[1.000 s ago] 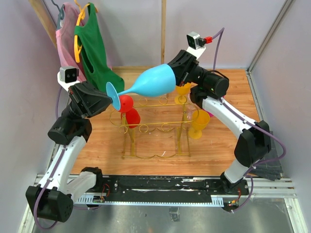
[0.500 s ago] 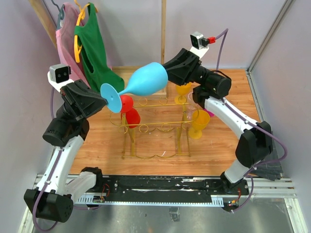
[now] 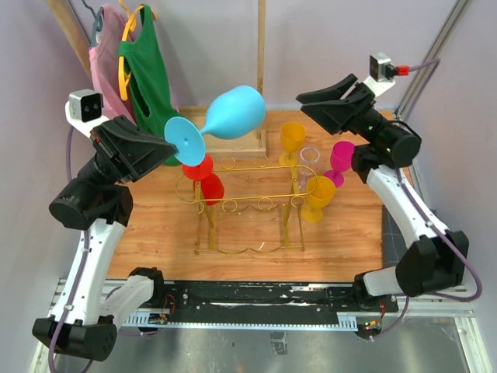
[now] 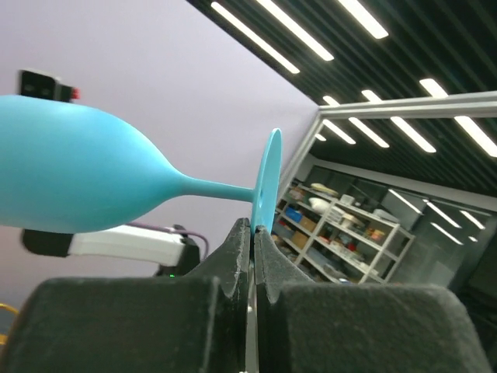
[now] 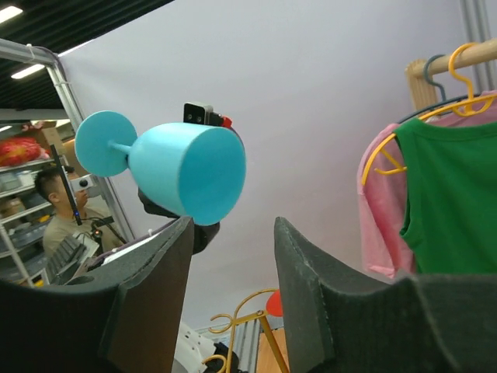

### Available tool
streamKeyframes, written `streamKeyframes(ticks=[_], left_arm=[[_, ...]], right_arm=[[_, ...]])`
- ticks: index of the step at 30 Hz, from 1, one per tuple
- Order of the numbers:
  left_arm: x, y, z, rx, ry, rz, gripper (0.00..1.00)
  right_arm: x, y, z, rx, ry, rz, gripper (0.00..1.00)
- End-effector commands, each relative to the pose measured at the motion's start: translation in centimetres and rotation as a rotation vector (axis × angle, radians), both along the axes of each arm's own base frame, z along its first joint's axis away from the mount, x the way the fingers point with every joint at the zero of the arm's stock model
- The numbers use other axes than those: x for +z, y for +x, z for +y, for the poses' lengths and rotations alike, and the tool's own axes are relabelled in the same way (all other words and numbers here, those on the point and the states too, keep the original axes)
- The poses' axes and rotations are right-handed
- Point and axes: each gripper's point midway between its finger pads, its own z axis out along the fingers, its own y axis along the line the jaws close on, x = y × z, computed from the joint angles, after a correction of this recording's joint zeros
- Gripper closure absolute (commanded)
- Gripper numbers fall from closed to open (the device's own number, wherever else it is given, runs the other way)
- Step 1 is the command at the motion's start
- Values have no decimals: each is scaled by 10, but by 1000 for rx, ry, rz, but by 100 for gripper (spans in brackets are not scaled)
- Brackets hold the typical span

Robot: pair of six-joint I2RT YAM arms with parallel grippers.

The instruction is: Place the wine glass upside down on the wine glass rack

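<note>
A light-blue wine glass hangs sideways in the air above the back left of the gold wire rack. My left gripper is shut on the rim of its round foot; the left wrist view shows the foot pinched between the fingertips and the bowl out to the left. My right gripper is open and empty, well to the right of the glass. In the right wrist view the glass floats beyond the open fingers.
Red glasses hang at the rack's left end. Two orange glasses and a pink one are at its right, and a clear glass. Green and pink garments hang on hangers at the back left. A wooden post stands behind.
My right gripper has let go of the bowl, opened and pulled back to the right. My left gripper keeps the foot and has lifted the glass slightly, tilting the bowl upward.
</note>
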Motion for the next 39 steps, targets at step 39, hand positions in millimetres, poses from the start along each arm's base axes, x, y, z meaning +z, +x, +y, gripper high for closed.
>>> streamKeyframes(ticks=[39], left_arm=[[-142, 153, -20, 407, 427, 455, 100]], right_arm=[[-33, -65, -59, -581, -316, -115, 50]])
